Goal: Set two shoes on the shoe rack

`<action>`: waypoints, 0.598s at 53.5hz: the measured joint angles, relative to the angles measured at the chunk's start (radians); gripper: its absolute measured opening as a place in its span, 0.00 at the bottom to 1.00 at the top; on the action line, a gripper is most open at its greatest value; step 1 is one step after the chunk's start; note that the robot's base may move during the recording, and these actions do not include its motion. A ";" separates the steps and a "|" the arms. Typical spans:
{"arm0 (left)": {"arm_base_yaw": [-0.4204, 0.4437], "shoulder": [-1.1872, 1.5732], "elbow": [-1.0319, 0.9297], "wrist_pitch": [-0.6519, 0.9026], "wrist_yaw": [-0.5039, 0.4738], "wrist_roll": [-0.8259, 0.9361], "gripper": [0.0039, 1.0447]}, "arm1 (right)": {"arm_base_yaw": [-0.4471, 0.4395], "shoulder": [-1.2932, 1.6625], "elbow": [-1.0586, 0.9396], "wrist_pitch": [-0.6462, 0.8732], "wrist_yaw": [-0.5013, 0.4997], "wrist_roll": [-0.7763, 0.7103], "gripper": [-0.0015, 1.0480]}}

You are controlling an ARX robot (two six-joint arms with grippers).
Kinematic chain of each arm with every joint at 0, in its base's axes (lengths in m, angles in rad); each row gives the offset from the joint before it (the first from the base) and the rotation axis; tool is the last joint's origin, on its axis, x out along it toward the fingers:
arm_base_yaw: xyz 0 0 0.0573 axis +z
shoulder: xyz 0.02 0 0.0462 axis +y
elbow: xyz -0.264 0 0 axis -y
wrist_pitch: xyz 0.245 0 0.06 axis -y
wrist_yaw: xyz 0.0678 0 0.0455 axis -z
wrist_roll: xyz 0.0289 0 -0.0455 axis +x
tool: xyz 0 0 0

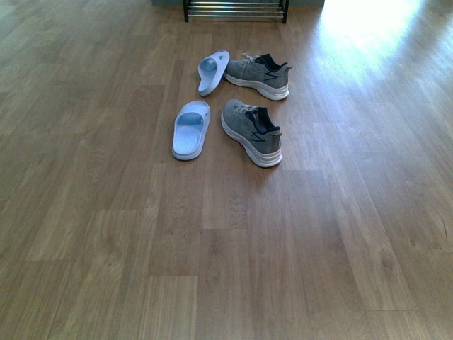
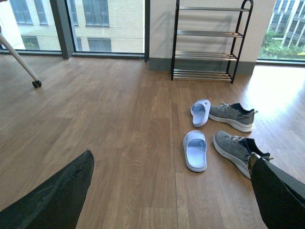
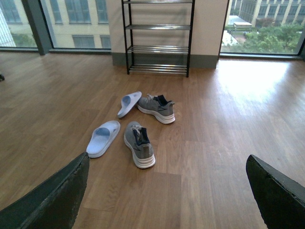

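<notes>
Two grey sneakers lie on the wooden floor. The near sneaker (image 1: 252,132) (image 2: 235,149) (image 3: 138,144) points away, heel toward me. The far sneaker (image 1: 258,74) (image 2: 232,115) (image 3: 156,108) lies crosswise. The black shoe rack (image 1: 236,10) (image 2: 209,42) (image 3: 158,37) stands against the far wall, its tiers bare. My left gripper (image 2: 174,195) is open and empty, well short of the shoes. My right gripper (image 3: 167,195) is open and empty, also short of them. Neither arm shows in the front view.
Two light blue slide slippers lie left of the sneakers: one flat (image 1: 191,129) (image 2: 195,150) (image 3: 103,138), one tilted against the far sneaker (image 1: 212,71) (image 2: 200,111) (image 3: 129,103). A wheeled stand leg (image 2: 19,59) is far left. Large windows line the far wall.
</notes>
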 joint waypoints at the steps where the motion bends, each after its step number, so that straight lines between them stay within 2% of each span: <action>1: 0.000 0.000 0.000 0.000 0.000 0.000 0.91 | 0.000 0.000 0.000 0.000 0.000 0.000 0.91; 32: 0.000 0.000 0.000 0.000 0.000 0.000 0.91 | 0.000 0.000 0.000 0.000 0.000 0.000 0.91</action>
